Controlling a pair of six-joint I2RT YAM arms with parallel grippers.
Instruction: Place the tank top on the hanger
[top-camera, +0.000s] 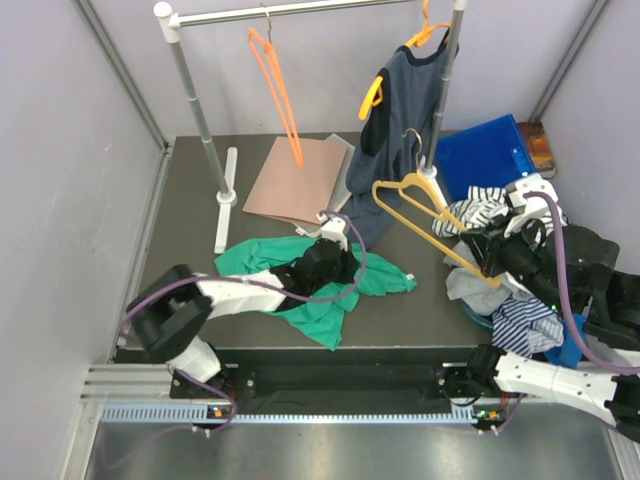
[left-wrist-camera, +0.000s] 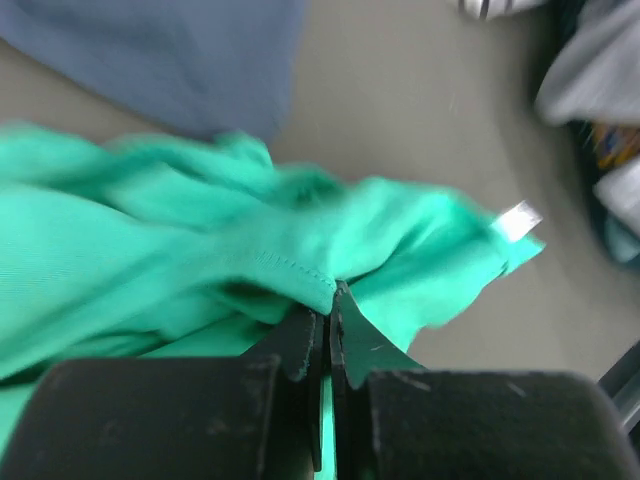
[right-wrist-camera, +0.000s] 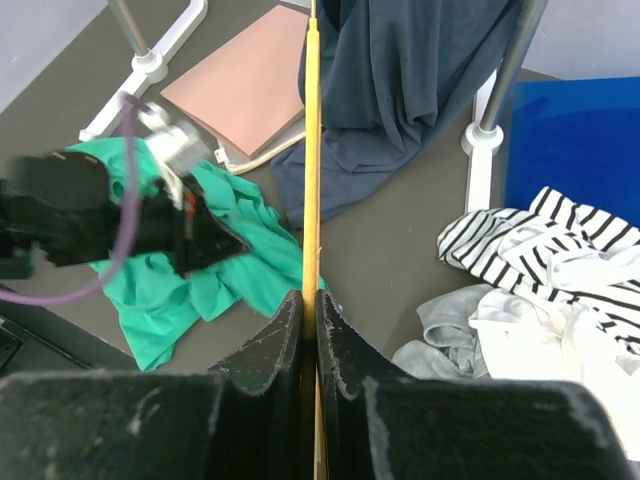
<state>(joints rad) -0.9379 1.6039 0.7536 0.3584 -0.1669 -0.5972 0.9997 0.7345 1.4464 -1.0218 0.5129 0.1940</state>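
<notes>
Here, left gripper (left-wrist-camera: 330, 300) pinching a fold of the tank top (left-wrist-camera: 180, 250) (crumpled), right gripper (right-wrist-camera: 310, 305) clamping the hanger (right-wrist-camera: 312, 150).

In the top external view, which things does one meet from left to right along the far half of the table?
White rack foot → pinkish-brown board → hanging navy top → blue bin

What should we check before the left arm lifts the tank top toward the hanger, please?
1. Left end effector shut on tank top: ok, it pinches a stitched fold.
2. Right end effector shut on hanger: ok, it clamps a thin bar.
3. Which part of the top is pinched, strap or bottom edge: cannot tell, the fabric is crumpled.
4. Tank top clear of striped garment: ok, they lie apart.
5. Hanger clear of hanging navy top: cannot tell, they overlap in view.
</notes>
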